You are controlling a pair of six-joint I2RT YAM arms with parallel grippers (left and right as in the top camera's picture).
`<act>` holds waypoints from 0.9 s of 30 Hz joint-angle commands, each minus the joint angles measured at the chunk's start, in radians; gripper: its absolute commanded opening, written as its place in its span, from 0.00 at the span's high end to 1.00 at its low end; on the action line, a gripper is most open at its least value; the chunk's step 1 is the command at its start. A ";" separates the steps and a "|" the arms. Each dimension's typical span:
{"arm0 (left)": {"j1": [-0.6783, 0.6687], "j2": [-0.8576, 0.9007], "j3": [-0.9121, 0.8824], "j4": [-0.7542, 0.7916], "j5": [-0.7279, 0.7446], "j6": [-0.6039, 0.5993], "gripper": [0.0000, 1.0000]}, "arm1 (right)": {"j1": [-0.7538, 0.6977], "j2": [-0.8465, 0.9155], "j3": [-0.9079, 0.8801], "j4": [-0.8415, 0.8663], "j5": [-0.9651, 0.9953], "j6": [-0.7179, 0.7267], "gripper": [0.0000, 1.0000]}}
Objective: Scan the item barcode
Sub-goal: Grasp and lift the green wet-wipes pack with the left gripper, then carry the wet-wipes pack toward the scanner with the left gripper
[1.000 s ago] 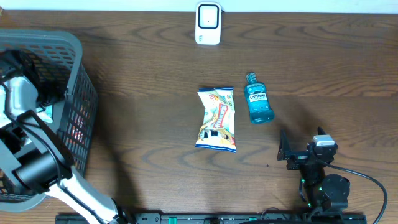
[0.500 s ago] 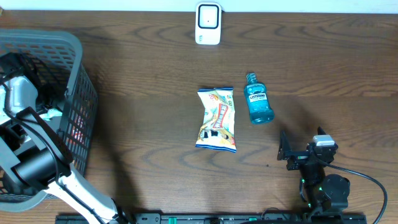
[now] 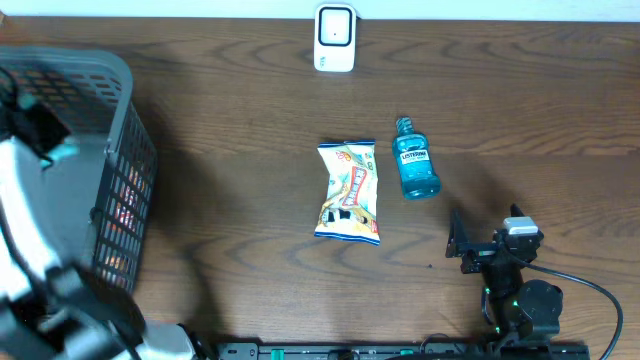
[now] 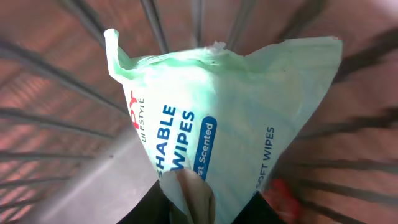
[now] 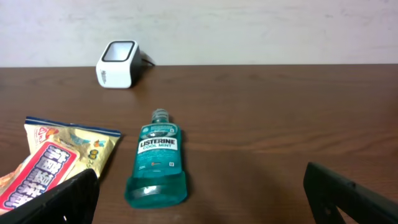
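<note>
At the left, inside the grey basket (image 3: pixel 118 150), the left pincer (image 4: pixel 198 205) is pinching one edge of a pale green wipes pack (image 4: pixel 230 118), basket bars showing behind it. On the tabletop (image 3: pixel 230 200), a snack bag (image 3: pixel 349 192) and a blue mouthwash bottle (image 3: pixel 415 168) are lying side by side, the white scanner (image 3: pixel 334 38) standing beyond them. The right pincer (image 5: pixel 202 196) is hovering, spread wide, gripping nothing.
</note>
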 commanded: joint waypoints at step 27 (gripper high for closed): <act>-0.494 -0.595 0.003 -0.019 0.309 -0.065 0.89 | 0.011 -0.006 -0.002 -0.002 0.004 -0.013 0.01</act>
